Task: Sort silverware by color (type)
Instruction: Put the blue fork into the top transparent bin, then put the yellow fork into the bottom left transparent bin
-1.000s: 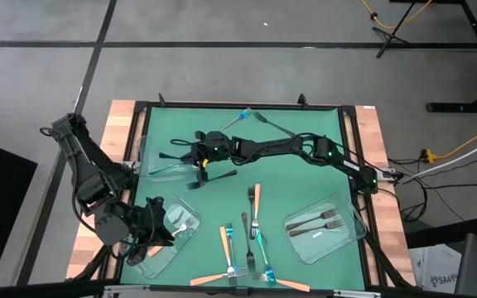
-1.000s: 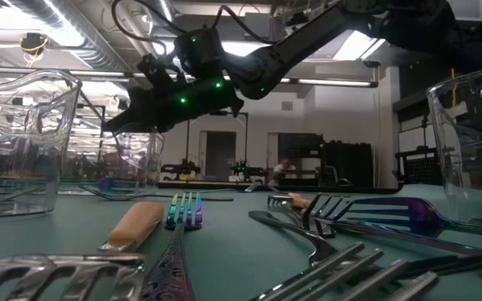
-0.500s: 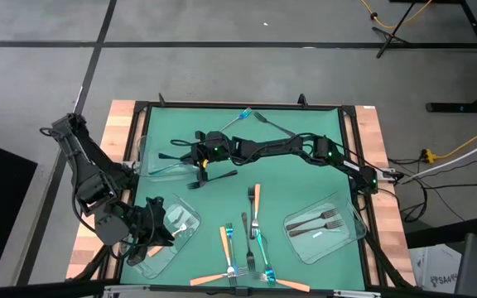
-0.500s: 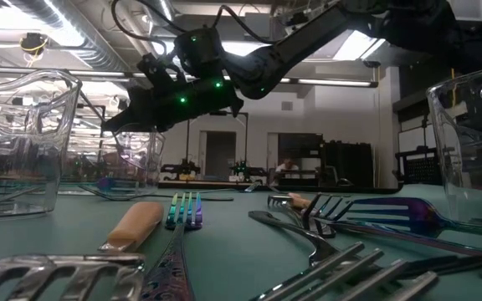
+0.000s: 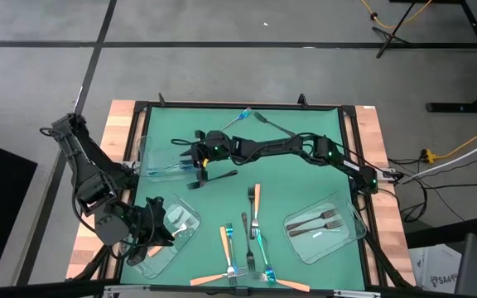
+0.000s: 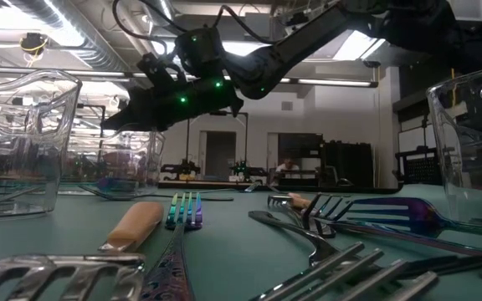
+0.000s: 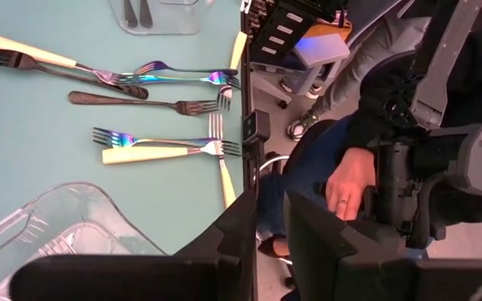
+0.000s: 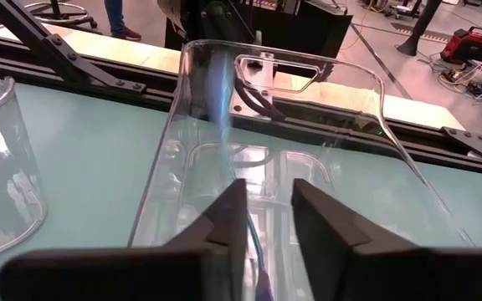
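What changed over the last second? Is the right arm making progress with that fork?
The right gripper stayed over the far-left clear tray and released a blue-teal fork into it. The left gripper by the near-left tray and the loose forks stayed put.

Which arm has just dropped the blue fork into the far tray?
The right: its gripper holds the blue fork above the far tray. The left gripper waits at the near tray.

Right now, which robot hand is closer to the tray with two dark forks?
Right. The right gripper is far across the mat from that tray; the left gripper is farther still.
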You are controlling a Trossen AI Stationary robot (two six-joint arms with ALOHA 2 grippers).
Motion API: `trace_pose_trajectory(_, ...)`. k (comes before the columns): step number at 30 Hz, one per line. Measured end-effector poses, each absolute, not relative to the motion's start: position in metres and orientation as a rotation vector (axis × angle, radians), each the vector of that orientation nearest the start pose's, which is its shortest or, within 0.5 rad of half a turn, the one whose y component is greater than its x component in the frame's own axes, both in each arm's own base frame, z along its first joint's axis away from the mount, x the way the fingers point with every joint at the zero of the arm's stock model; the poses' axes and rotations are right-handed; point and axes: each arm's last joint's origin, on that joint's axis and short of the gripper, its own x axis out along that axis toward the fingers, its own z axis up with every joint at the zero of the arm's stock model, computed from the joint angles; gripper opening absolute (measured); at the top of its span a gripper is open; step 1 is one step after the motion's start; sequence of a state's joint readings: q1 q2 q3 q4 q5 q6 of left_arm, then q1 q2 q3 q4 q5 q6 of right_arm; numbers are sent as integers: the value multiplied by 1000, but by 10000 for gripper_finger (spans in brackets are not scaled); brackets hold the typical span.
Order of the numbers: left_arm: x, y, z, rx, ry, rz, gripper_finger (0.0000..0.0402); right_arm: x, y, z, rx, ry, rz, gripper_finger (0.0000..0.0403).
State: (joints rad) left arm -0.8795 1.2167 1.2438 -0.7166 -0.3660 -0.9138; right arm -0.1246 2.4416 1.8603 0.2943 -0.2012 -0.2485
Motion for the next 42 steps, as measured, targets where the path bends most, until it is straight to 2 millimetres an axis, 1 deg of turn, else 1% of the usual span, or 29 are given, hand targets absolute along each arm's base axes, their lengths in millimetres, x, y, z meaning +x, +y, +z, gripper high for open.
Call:
trace_pose_trajectory(2, 164, -182, 357, -464, 727, -193, 60, 548, -63, 162, -200, 272, 111, 112)
trace_pose_trajectory(5, 164, -182, 357, -464, 726, -192, 60, 548, -63, 162, -200, 272, 111, 122)
trace_pose_trajectory(12, 164, -182, 358, -453, 713, -180, 60, 548, -63, 163, -200, 274, 111, 116)
trace_pose_trajectory(15, 164, -181, 358, -453, 713, -180, 60, 548, -63, 166, -201, 272, 112, 114)
trace_pose_trajectory(18, 164, -181, 358, -452, 713, -180, 60, 546, -62, 174, -201, 268, 112, 113)
trace_pose_trajectory(23, 165, -181, 357, -436, 698, -155, 60, 539, -61, 201, -203, 266, 111, 113)
trace_pose_trajectory(28, 165, -180, 357, -312, 665, -171, 60, 526, -60, 229, -213, 334, 120, 112)
trace_pose_trajectory(31, 169, -177, 358, -254, 649, -174, 60, 514, -59, 251, -236, 367, 106, 112)
trace_pose_trajectory(36, 180, -166, 358, -224, 639, -139, 60, 495, -59, 281, -267, 433, 47, 112)
trace_pose_trajectory(42, 198, -146, 357, -180, 660, -139, 60, 469, -58, 316, -277, 480, -7, 112)
